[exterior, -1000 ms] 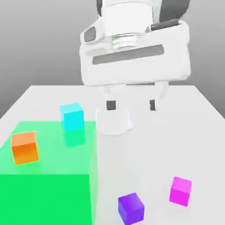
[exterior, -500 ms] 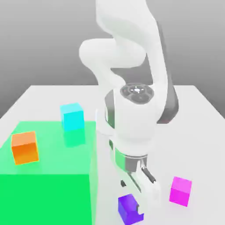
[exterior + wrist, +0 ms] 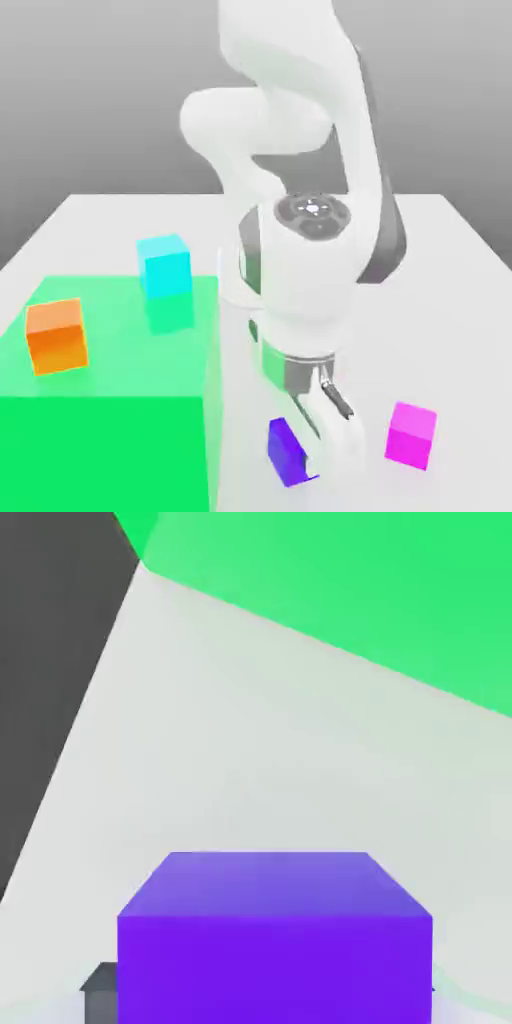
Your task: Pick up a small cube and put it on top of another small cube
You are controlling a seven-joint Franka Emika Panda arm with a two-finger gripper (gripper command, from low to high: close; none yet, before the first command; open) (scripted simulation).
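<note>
Exterior view: our gripper has its fingers closed on the purple cube, low on the white table just beside the green zone — the grasp looks made, we judge. The lift and the stacking remain; the magenta cube sits near the purple cube, a likely base.

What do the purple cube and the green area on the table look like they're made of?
Purple cube: seemingly hard plastic, matte; flat uniform faces, sharp edges, no glare. Green area: looks like a smooth translucent or glossy raised block; a faint cyan cube reflection shows on it. Being rendered, both stay uncertain.
</note>
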